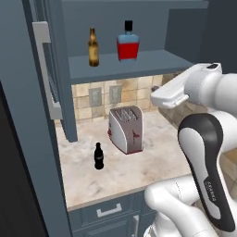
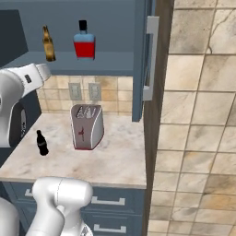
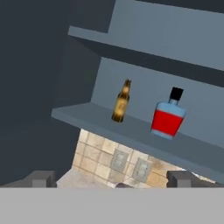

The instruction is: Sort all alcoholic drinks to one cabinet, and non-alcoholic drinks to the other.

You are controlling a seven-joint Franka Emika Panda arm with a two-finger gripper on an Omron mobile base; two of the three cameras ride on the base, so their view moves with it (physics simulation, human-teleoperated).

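Jaws wide open, nothing between them: in the hand view the gripper (image 3: pixel 111 179) shows two dark fingertips (image 3: pixel 40 178) far apart at the bottom edge. Same view: slim amber-brown beer bottle (image 3: pixel 121 101) and squat square bottle of red liquid with a black cap (image 3: pixel 168 116) both stand upright on the lower shelf of the open blue-grey wall cabinet (image 3: pixel 100 121), beer to the left, well apart from each other. Tiled backsplash with two grey outlets (image 3: pixel 119 159) below the shelf.

Left base view: white arm (image 1: pixel 203 134) at right. Beer bottle (image 1: pixel 93 47) and red bottle (image 1: pixel 127 42) on the cabinet shelf (image 1: pixel 152 62), door swung open at left. Small black cola bottle upright on the marble counter (image 1: pixel 139 169), just left of and in front of the silver two-slot toaster (image 1: pixel 126 129), not touching.

Right base view: beer bottle (image 2: pixel 48 44) and red bottle (image 2: pixel 84 41) up in the cabinet. Cola bottle (image 2: pixel 42 143) on the counter (image 2: pixel 115 161), left of the toaster (image 2: pixel 86 126).
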